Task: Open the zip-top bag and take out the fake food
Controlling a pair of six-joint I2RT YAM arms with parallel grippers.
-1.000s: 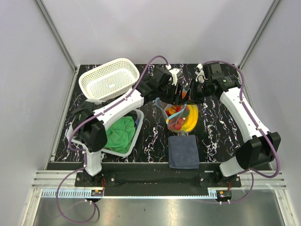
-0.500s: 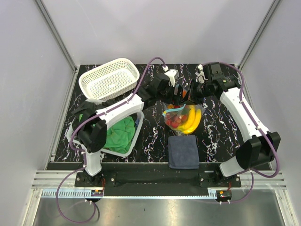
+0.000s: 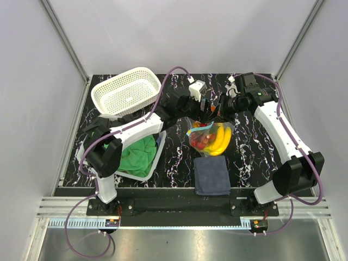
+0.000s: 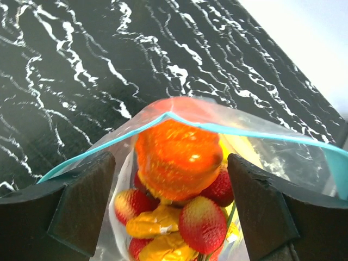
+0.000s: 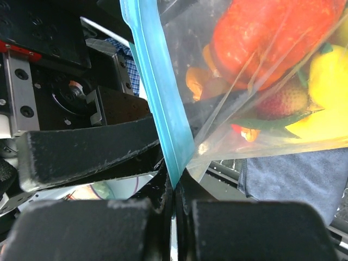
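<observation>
Table: black, veined with white marbling, matt; bare at the right of the arms.
Room: pale grey walls on three sides, a metal rail along the near edge.
Around the work: white mesh basket at the back left; green cloth heaped in a clear bin at the left; dark blue cloth folded flat, just in front of the bag.
Zip-top bag: mid-table, between the two wrists, with its teal zip strip uppermost and its belly hanging down toward the blue cloth.
Fake food: all inside the pouch – round orange-red fruit on top, red berries and orange bits beneath, yellow bananas on the right side.
Left pincer: released, fingers spread wide, the bag's mouth between them.
Right pincer: clenched on the teal strip, pinching it between both tips.
Against a second ago: left corner of the mouth drawn in and lower – pouch flatter and shifted slightly right.
Against half a second ago: bag in almost the same place.
</observation>
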